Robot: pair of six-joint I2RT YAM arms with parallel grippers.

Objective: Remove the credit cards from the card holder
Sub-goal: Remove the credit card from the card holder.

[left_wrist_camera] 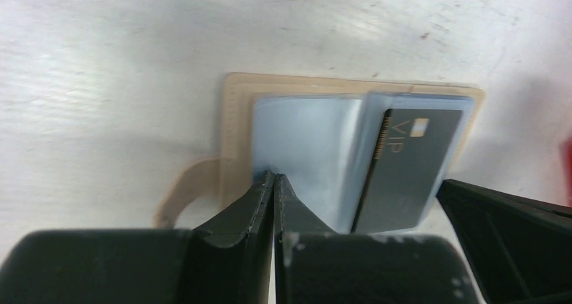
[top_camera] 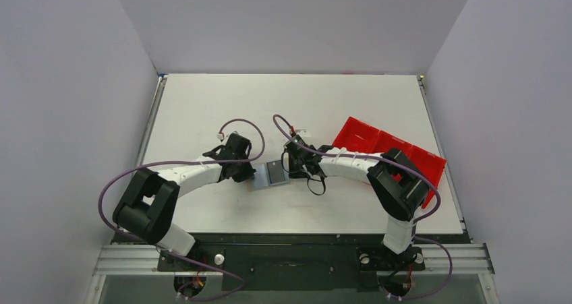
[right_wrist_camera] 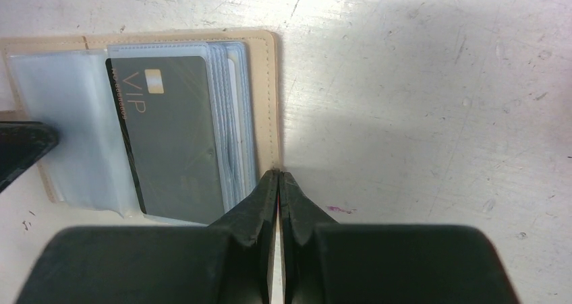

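The tan card holder lies open on the table between my two grippers. Its clear sleeves hold a dark grey credit card marked VIP, and that grey card lies on a stack of further sleeves. My left gripper is shut, its tips pressing down on the empty clear sleeve at the holder's left side. My right gripper is also shut, its tips touching the holder's right tan edge. Neither gripper pinches anything. In the top view the left gripper and right gripper flank the holder.
A red compartment tray sits at the right, behind the right arm. A tan strap loop sticks out from the holder's left edge. Purple cables arc over both arms. Grey walls close in the table on three sides.
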